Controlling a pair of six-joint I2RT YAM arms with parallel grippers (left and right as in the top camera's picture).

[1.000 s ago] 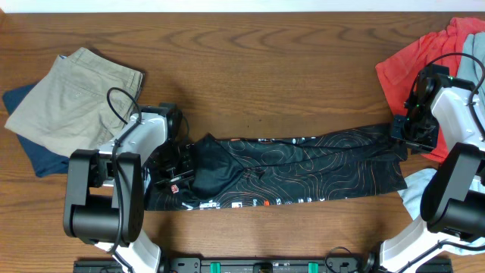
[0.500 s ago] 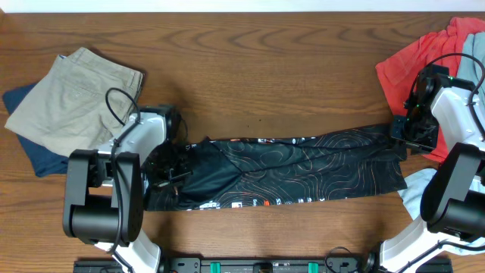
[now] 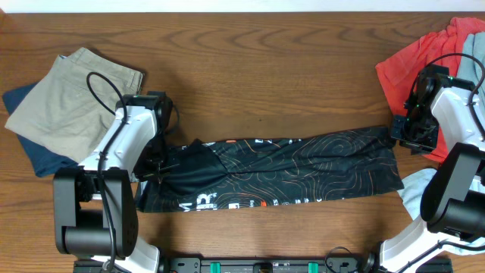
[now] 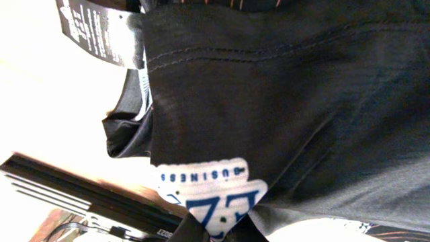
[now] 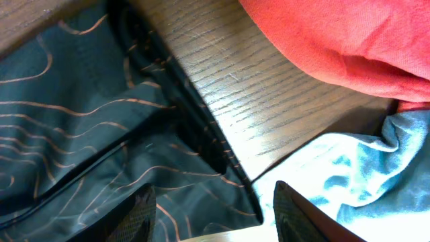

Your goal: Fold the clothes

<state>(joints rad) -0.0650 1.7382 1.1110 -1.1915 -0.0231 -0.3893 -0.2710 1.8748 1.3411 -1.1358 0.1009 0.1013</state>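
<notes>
Step in hand: taking hold of the jersey (image 3: 303, 167) at its ends for a crosswise fold. Judged early in the task, since it lies as a long band rather than a compact packet.
Jersey place: stretched across the lower middle of the overhead frame, flat on the desk (image 3: 265, 68), with its left end bunched.
Left fingers (image 3: 161, 161): pressed together on gathered cloth at the left end. A white printed patch (image 4: 208, 191) with blue letters is drawn into the pinch.
Right fingers (image 3: 408, 135): spread and empty, over the right-end corner.
Next move: likely the right side must drop and pinch the hem without catching the red shirt (image 3: 402, 64) close by.
Materials: thin, smooth black knit with fine orange contour lines, a stitched hem and a sewn white label (image 4: 101, 33). The desk is grained wood. The khaki shorts (image 3: 72, 98) at upper left look like stiffer woven cloth.
</notes>
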